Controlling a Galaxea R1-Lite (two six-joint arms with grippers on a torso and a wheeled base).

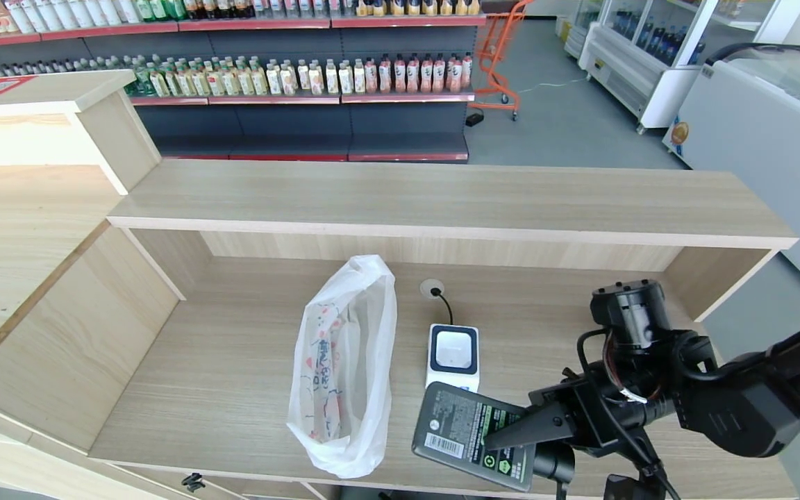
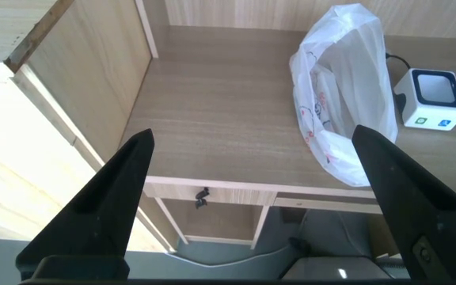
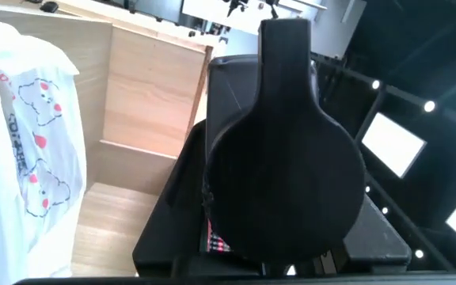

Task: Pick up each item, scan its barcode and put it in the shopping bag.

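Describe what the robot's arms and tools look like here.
The right arm is matte black with rounded joint housings, a cylindrical motor cap and loose black cables. Both the right tool and left tool have plain black, wedge-shaped fingers tapering to points.

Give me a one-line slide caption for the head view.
Right gripper holds a dark barcoded pump bottle over the counter next to the scanner, white shopping bag alongside.

The shopping bag lies midway along the counter, its bottom at the front edge. The scanner stands just right of it. The pump bottle, in the right gripper, hangs before the scanner, near the front edge
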